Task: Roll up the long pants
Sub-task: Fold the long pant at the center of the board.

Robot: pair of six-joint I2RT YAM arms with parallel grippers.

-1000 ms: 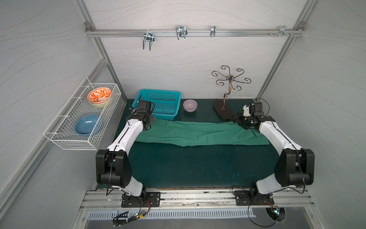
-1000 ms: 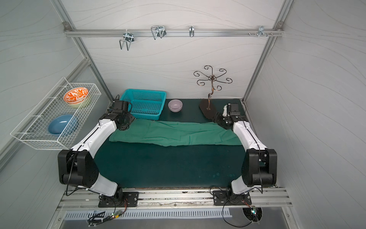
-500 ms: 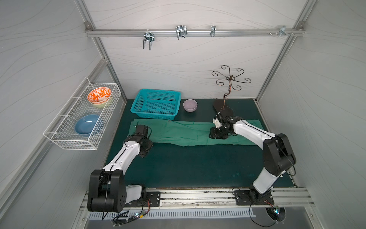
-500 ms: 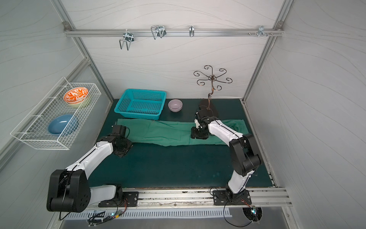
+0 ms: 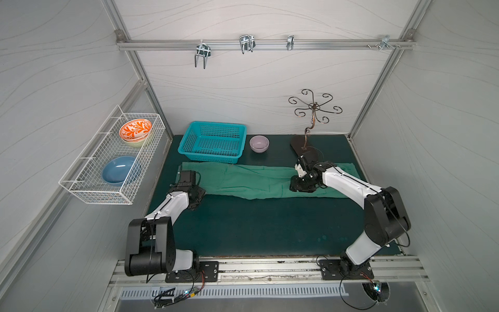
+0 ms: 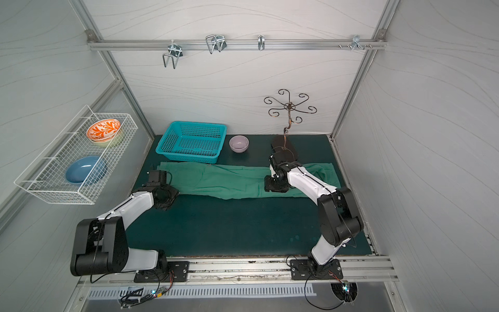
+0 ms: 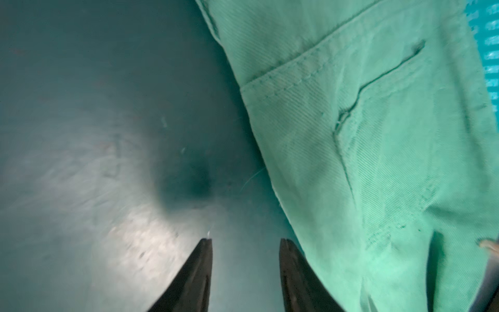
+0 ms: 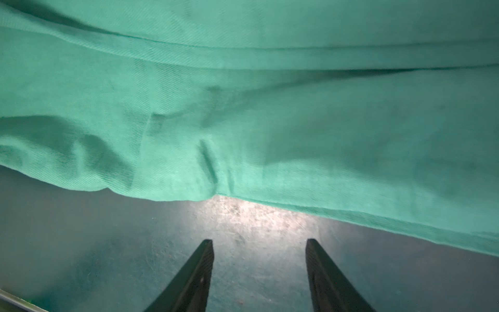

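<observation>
- In both top views the long pants [image 5: 251,181] lie flat in a long strip across the far part of the counter [image 5: 256,224], just in front of the basket [image 5: 213,141]. The left end effector [image 5: 196,198] is at the strip's waist end. The right end effector [image 5: 298,186] is at its near edge, partway along the legs. Nothing looks rolled yet, so start from one end.
- In the left wrist view the left end effector [image 7: 245,243] is released and empty. One finger is over bare counter, the other at the cloth's edge near the pocket [image 7: 378,81]. Get under that edge before you clench.
- In the right wrist view the right end effector [image 8: 259,241] is also released and empty, over bare counter just short of the cloth's edge. Use it to pin the strip so your roll runs tight and straight.
</observation>
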